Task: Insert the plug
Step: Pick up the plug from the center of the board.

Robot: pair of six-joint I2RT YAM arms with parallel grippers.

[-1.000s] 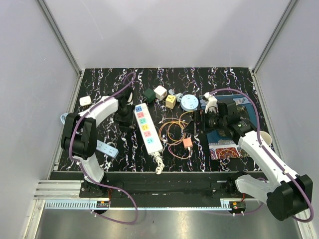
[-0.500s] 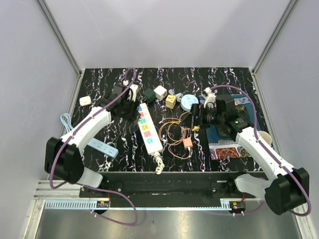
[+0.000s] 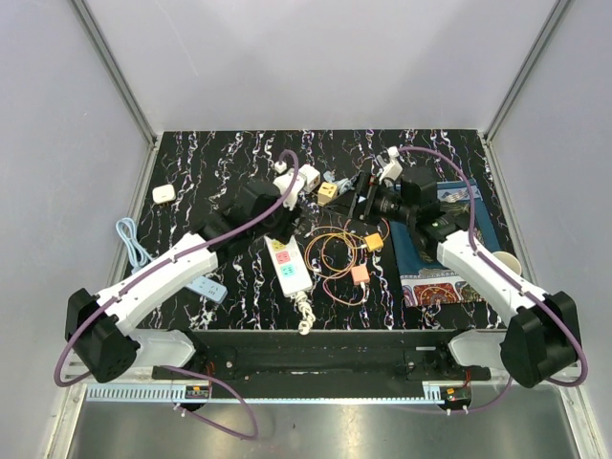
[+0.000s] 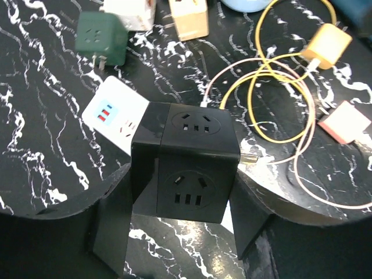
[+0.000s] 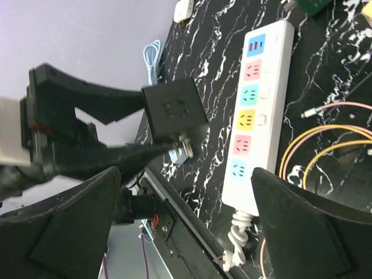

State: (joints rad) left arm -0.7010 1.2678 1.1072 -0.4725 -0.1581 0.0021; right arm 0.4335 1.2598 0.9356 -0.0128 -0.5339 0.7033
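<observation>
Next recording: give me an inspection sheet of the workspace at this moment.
Surface: black marbled table, crowded.
Job's things: black cube, prongs bare, held over the strip; not plugged in.
Clutter: green cube, white cube, tan cube, yellow charger, pink charger, mat.
Grippers: left gripper shut on the black cube; right gripper open, empty.
Cables: looped yellow and pink leads; blue cable at the left edge.
Surroundings: grey walls; nothing else seen.

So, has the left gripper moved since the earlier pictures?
Yes. The left gripper, holding the black cube, moved right, from beside the power strip to over its far end.
</observation>
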